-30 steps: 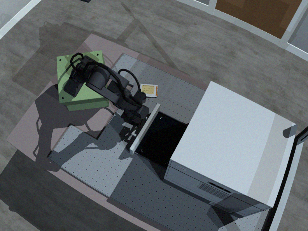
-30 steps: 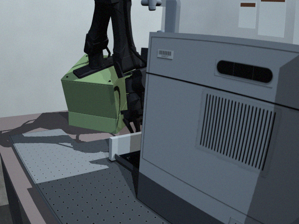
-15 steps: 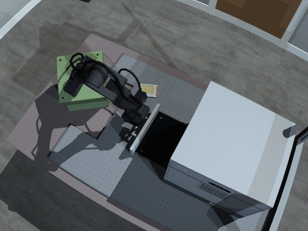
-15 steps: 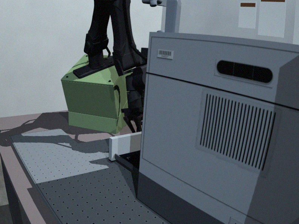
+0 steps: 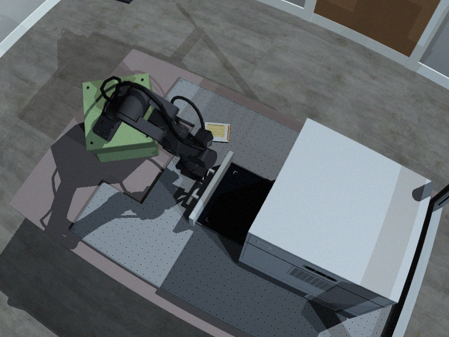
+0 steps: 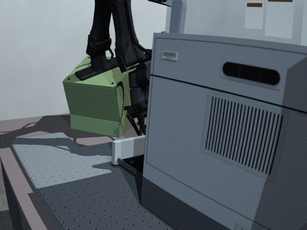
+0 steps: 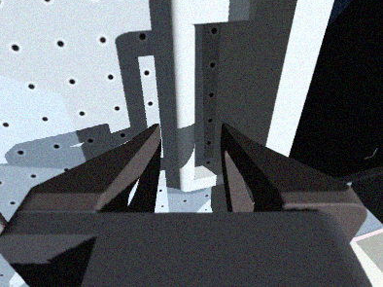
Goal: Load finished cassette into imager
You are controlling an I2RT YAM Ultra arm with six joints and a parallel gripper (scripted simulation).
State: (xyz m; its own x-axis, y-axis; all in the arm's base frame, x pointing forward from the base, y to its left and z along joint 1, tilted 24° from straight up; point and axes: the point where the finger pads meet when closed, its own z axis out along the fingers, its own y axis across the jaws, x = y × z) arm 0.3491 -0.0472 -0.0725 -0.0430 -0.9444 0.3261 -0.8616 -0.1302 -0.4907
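Observation:
The finished cassette FINISHED (image 5: 217,131), a small yellow card with an orange edge, lies flat on the perforated board behind my arm. The gel imager IM (image 5: 337,202) is a big white box with its drawer pulled out. The dark glass (image 5: 236,198) is bare and shows white corner marks. My gripper (image 5: 196,185) hangs just outside the white drawer front (image 5: 210,189). In the wrist view my fingers stand open on either side of the white bar handle (image 7: 187,91), with gaps on both sides. The drawer front also shows in the side view (image 6: 128,148).
My arm stands on a green block (image 5: 119,119) at the left. The perforated board (image 5: 142,232) runs in front of the drawer. A grey post with a knob (image 6: 176,12) stands behind IM.

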